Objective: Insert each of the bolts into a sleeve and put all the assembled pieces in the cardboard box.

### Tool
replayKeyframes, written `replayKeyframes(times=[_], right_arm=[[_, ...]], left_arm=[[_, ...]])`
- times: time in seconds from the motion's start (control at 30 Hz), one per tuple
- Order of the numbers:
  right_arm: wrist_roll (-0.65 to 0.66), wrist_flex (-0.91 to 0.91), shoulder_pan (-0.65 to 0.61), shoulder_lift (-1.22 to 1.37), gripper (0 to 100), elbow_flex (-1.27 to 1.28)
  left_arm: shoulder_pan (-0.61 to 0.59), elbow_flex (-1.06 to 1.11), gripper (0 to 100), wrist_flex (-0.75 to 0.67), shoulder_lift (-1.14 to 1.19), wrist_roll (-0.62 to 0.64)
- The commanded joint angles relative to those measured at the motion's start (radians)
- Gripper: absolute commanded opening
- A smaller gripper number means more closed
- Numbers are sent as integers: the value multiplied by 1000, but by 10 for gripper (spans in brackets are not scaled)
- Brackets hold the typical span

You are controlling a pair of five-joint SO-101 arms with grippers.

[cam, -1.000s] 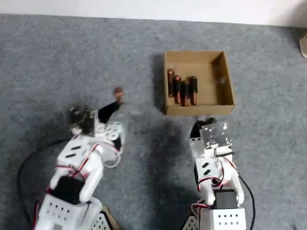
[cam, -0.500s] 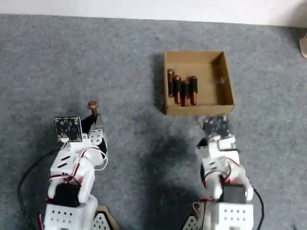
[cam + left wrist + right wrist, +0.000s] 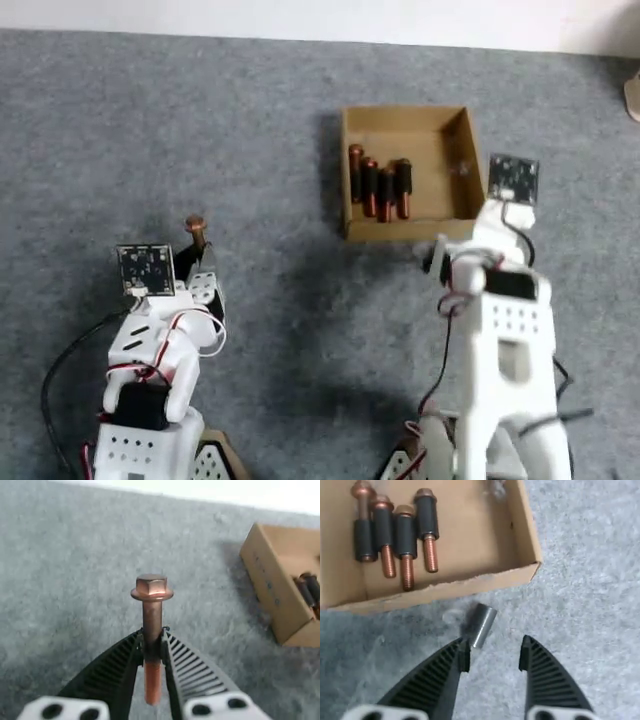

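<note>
Bolt, copper-coloured, hex flange head: one loose item. It is clamped by its shank between the fingers of the left gripper, with the head pointing out past the fingertips. It is held over the grey carpeted surface, well to the left of the cardboard box.

Sleeve, black, short cylinder: one. It lies on its side on the carpet just outside the box's near wall, slightly askew. It sits close before one fingertip of the right gripper; whether they touch cannot be told.

Right gripper: jaws spread wide, holding nothing, positioned by the box's near right corner.

Assembled pieces, each a bolt in a black sleeve: four. They lie side by side on the box floor in its left half, heads toward the far wall and threaded ends toward the arms.
</note>
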Motion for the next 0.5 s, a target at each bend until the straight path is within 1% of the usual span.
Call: replayKeyframes(times=[0.0, 0.2, 0.3, 0.47], right_arm=[[-58, -15, -27, 156, 163, -137], [-95, 36, -33, 404, 163, -308], [-129, 58, -27, 493, 162, -389], [-152, 64, -35, 588, 162, -455]], left_arm=[[-10, 25, 5, -74, -21, -11], [-10, 25, 5, -77, -21, -11], [-10, 25, 5, -75, -21, -11], [-10, 25, 5, -75, -21, -11]])
